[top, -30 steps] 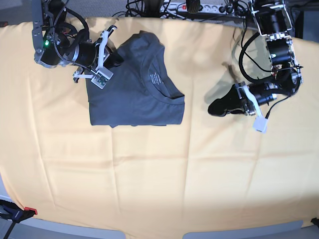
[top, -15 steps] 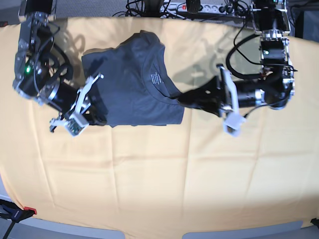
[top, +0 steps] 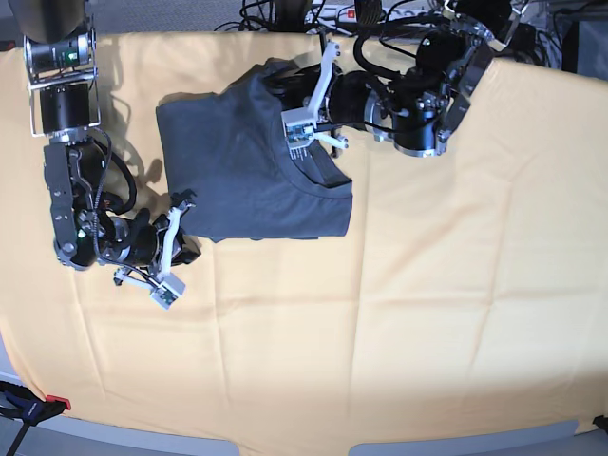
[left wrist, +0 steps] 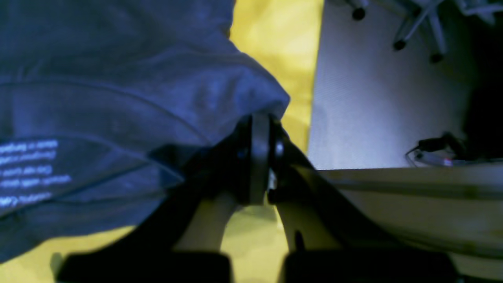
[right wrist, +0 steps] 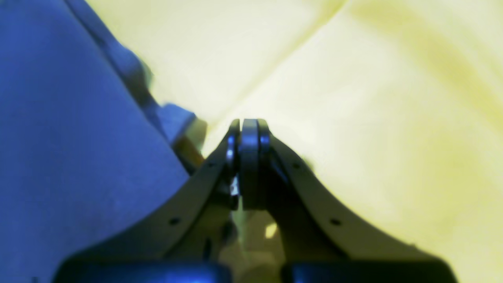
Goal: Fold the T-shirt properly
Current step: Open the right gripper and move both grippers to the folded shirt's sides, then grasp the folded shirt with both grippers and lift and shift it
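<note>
Yellow-orange cloth (top: 399, 313) is covering the whole work surface, creased in faint lines across its middle, and a tangle of cables (top: 285, 11) is lying along the far edge in the base view. A red-handled clamp (top: 33, 407) is gripping the near left corner.

On the far half of the cloth the T-shirt (top: 237, 171) is lying as a folded dark grey block, its ribbed collar (top: 328, 176) turned toward the right side of the base view, with pale printed lines of the neck label (left wrist: 31, 173) showing in the left wrist view.

The left gripper (top: 285, 95) is reaching in from the right of the base view and sitting over the shirt's far edge near the collar. In the left wrist view its jaws are pressed tightly together, and a fold of grey fabric (left wrist: 220, 94) is lying on the cloth beyond their tips, so the jaws are holding nothing. Beyond that fold the yellow cloth is ending and pale floor (left wrist: 373, 98) is showing.

The right gripper (top: 188, 255) is hovering low at the left of the base view, just beside the shirt's near left corner. In the right wrist view its 2 jaws are clenched flat against each other with nothing between them, the tips sitting over bare yellow cloth while the grey shirt is filling the left part of that view, close to the gripper's side.
</note>
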Motion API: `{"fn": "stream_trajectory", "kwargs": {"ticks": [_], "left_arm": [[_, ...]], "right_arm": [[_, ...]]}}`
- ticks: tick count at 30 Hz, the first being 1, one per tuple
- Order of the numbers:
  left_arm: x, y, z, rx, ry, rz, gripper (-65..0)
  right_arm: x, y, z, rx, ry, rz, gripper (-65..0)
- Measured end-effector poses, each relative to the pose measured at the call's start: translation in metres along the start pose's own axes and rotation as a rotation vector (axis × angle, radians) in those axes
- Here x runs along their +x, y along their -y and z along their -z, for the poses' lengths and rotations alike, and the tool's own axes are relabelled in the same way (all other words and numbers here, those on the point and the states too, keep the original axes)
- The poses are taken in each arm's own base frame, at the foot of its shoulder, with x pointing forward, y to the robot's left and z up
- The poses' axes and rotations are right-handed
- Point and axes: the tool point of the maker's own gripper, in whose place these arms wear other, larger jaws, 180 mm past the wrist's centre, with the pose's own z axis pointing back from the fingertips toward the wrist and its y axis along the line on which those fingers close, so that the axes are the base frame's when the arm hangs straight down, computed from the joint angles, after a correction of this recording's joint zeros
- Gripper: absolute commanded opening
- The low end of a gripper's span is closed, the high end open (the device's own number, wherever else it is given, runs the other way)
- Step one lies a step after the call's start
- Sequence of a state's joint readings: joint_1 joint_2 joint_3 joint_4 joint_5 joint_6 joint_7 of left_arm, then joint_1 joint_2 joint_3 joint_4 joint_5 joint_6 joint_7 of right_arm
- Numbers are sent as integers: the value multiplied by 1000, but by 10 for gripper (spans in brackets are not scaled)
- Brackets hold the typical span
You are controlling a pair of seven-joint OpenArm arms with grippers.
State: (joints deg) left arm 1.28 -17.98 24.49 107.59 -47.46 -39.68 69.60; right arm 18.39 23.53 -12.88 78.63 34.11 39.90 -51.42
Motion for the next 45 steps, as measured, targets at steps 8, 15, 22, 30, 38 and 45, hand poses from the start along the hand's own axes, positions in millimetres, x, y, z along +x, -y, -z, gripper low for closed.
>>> {"fn": "stream_trajectory", "kwargs": {"ticks": [8, 15, 22, 30, 38, 45], "left_arm": [[-16, 21, 17, -34, -28, -32, -650], [-30, -4, 7, 90, -73, 9, -650], [-33, -28, -6, 142, -94, 32, -650], [-27, -75, -11, 163, -49, -101, -650], [-35, -39, -27, 36, -187, -24, -650], [-7, 32, -19, -262, 11, -113, -650]], "right_arm": [[-9, -2, 17, 17, -85, -58, -650], [-33, -5, 0, 94, -152, 32, -650], [-48, -12, -24, 152, -149, 65, -650], [-69, -36, -32, 172, -130, 76, -650], [-50, 16, -57, 9, -31, 112, -650], [-30, 23, -58, -7, 23, 107, -650]]}}
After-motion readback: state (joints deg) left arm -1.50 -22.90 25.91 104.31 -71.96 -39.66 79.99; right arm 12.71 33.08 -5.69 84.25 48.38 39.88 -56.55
